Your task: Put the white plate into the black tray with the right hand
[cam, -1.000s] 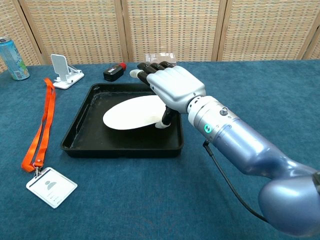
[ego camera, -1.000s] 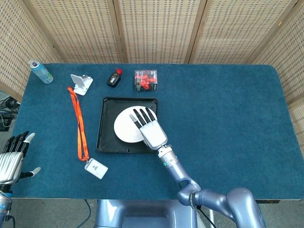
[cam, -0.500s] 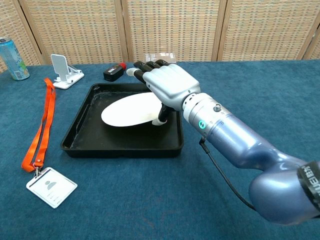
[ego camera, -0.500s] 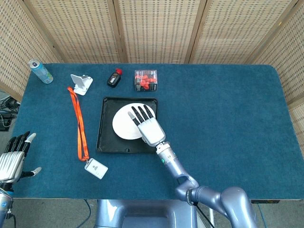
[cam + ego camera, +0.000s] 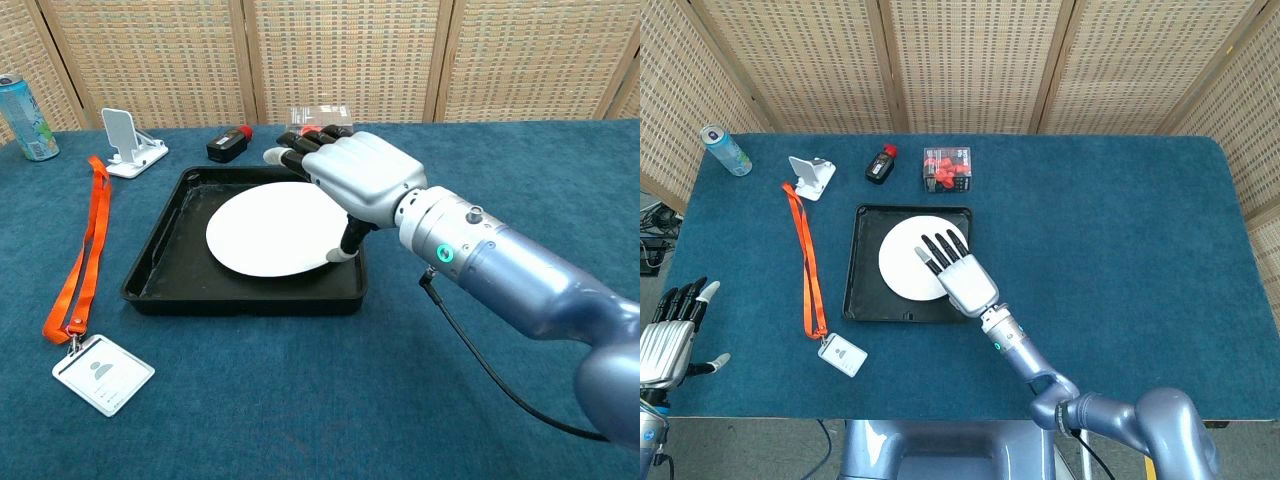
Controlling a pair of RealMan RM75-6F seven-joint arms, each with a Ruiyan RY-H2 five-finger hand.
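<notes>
Covering the table is a dark blue felt cloth (image 5: 1110, 230), with woven cane screens (image 5: 970, 60) behind. Near its middle, the shallow black plastic tray (image 5: 862, 300) holds the round white plate (image 5: 906, 256) lying flat. Over the plate's right edge, the silver right hand (image 5: 958, 272) spreads empty. At the front left corner, the left hand (image 5: 668, 335) hangs open.

The near right rim of the white plate (image 5: 910, 258) is covered by the right hand (image 5: 958, 275) in the head view. The left hand (image 5: 668, 337) is cut off by the frame edge there and is not seen in the chest view.
</notes>
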